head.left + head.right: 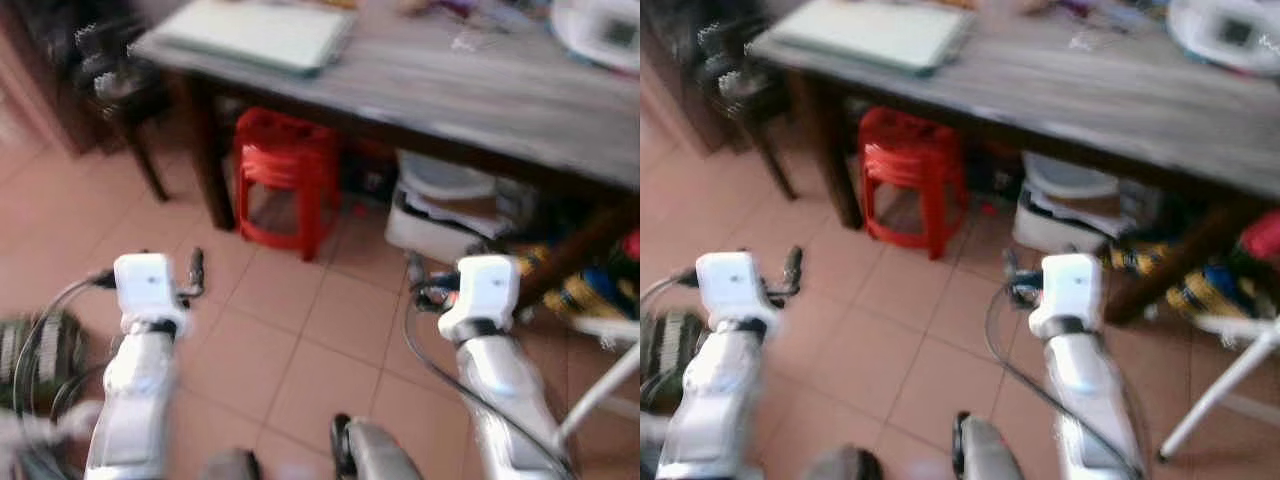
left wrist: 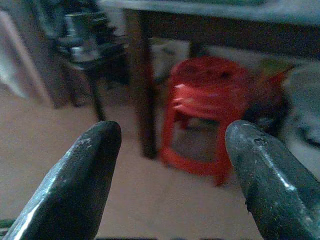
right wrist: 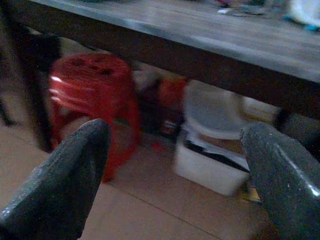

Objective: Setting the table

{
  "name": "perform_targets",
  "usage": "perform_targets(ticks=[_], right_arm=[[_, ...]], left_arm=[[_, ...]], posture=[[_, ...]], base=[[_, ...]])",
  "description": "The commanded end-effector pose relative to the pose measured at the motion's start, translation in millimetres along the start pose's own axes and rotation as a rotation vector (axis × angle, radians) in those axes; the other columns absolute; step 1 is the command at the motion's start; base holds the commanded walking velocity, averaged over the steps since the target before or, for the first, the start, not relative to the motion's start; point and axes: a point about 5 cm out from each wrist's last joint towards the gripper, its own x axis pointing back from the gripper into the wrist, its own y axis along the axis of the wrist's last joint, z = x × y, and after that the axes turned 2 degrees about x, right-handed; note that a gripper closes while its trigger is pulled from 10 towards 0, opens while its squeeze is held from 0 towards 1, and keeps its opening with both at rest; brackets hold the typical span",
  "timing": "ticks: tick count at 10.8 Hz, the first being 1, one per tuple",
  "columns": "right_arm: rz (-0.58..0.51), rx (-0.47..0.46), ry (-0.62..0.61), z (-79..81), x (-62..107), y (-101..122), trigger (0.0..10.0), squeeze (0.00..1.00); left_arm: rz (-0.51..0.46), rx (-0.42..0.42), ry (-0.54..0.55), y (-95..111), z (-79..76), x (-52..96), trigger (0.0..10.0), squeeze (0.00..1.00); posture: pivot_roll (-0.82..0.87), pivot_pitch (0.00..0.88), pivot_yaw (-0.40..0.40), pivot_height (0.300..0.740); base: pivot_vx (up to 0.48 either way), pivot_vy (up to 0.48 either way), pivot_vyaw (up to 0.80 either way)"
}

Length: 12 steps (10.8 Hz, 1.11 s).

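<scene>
- The step in hand looks like the approach: the robot stands on the tiled floor (image 1: 300, 350) short of the wooden table (image 1: 480, 90), and the head views are blurred, so it is likely walking.
- The left gripper (image 2: 170, 175) hangs above the tiles with its two black fingers spread wide and nothing between them; its wrist view looks at the red plastic stool (image 2: 210, 107) tucked under the table's near edge beside a dark table leg (image 2: 142, 90).
- The right gripper (image 3: 175, 175) is likewise released and empty — it faces the table's near edge, with a white storage box (image 3: 210, 160) on the floor beneath.
- What there is to set lies on the tabletop: a pale flat mat or board (image 1: 260, 35) at the table's near-left corner, and a white round object (image 1: 600, 35) at the far-right corner, too blurred to name. Small items along the far edge cannot be made out.
- To do this well, I judge the robot should halt square to the near edge, close enough to reach — but clear of the stool and the box.
- Raise both arms above the tabletop's level before closing in, so the fingers do not strike the table's edge.
- Let the view settle before choosing what to grasp.
</scene>
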Motion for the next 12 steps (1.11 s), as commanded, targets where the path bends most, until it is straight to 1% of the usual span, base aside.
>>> perform_targets(ticks=[1,3,4,6,7,8,9,10,11,12], right_arm=[[-0.010,-0.015,-0.011,-0.2,2.1,3.5,10.0,0.00],[-0.007,-0.011,-0.020,-1.1,4.2,4.1,10.0,0.00],[-0.017,0.001,-0.003,0.5,3.7,5.6,10.0,0.00],[-0.021,0.001,-0.004,1.6,2.6,6.5,10.0,0.00],[-0.046,0.037,-0.013,-1.4,3.8,10.6,10.0,0.00],[-0.046,0.033,-0.028,-4.6,6.3,9.8,10.0,0.00],[-0.047,0.031,-0.043,-8.3,8.0,9.5,10.0,0.00],[-0.052,0.023,-0.045,-9.8,6.4,10.1,10.0,0.00],[-0.066,0.049,-0.045,-8.3,0.7,14.3,10.0,0.00],[-0.063,0.058,-0.038,-7.7,-1.2,15.3,10.0,0.00]], left_arm=[[-0.018,-0.022,0.028,2.5,5.5,2.5,10.0,0.00],[-0.004,0.000,0.024,2.3,1.9,3.6,10.0,0.00],[-0.005,0.005,0.017,3.3,0.5,3.9,10.0,0.00],[0.000,0.048,0.001,2.4,-2.0,4.4,10.0,0.00],[0.019,0.080,0.034,-3.8,1.0,9.2,10.0,0.00],[0.025,0.096,0.062,-6.7,5.0,14.0,10.0,0.00],[0.020,0.090,0.120,-7.2,9.5,15.9,10.0,0.00],[0.008,0.081,0.131,-5.9,10.5,14.3,10.0,0.00],[0.012,0.090,0.112,-3.8,4.6,9.5,10.0,0.00],[0.009,0.098,0.084,-0.6,0.4,9.3,10.0,0.00]], posture=[[-0.02,0.179,-0.007,0.740],[-0.02,0.179,-0.010,0.740],[-0.02,0.179,-0.010,0.740],[-0.02,0.176,-0.011,0.740],[-0.01,0.150,-0.010,0.740],[-0.02,0.115,-0.011,0.740],[-0.01,0.087,-0.009,0.740],[-0.02,0.081,-0.012,0.740],[-0.01,0.091,-0.017,0.740],[-0.01,0.100,-0.023,0.740]], base=[[0.000,0.000,-0.80],[0.000,0.000,-0.80],[0.000,0.000,-0.80],[0.000,0.000,-0.80],[0.000,0.000,-0.80],[0.000,0.000,-0.80],[0.000,0.000,0.00],[0.000,0.000,0.00],[0.000,0.000,0.00],[0.000,0.000,0.00]])
